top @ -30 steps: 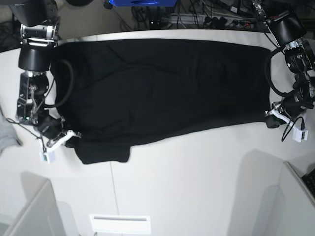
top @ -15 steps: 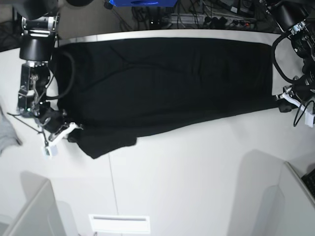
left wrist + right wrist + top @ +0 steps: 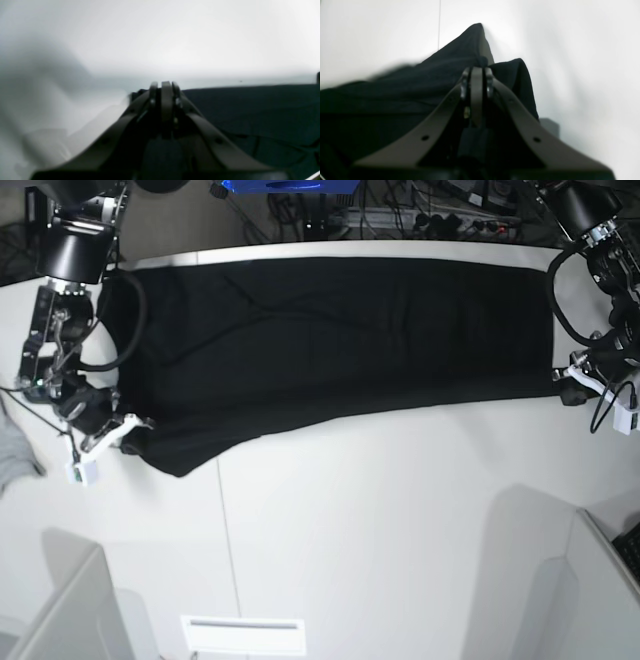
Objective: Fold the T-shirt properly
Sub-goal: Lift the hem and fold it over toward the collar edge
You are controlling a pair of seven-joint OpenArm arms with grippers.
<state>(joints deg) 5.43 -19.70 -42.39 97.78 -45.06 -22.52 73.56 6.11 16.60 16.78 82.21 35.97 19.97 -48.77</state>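
The T-shirt (image 3: 340, 340) lies stretched lengthwise across the far half of the white table (image 3: 400, 530), black side up, its front edge running from a low corner at the base view's left up to the right. Right gripper (image 3: 135, 442) sits at that low left corner, jaws closed on the cloth; in the right wrist view the T-shirt (image 3: 395, 87) bunches up just beyond the pinched fingertips (image 3: 476, 72) into two peaked folds, with fabric also lying to the camera's left of the jaws. Left gripper (image 3: 566, 392) is at the opposite end, at the near corner of the shirt's edge, jaws likewise clamped shut; the left wrist view is blurred, but dark cloth (image 3: 250, 112) spreads to the right of the closed tips (image 3: 166, 86) and a small dark bit shows at them. A grey cloth (image 3: 12, 455) lies at the table's left border, apart from the shirt.
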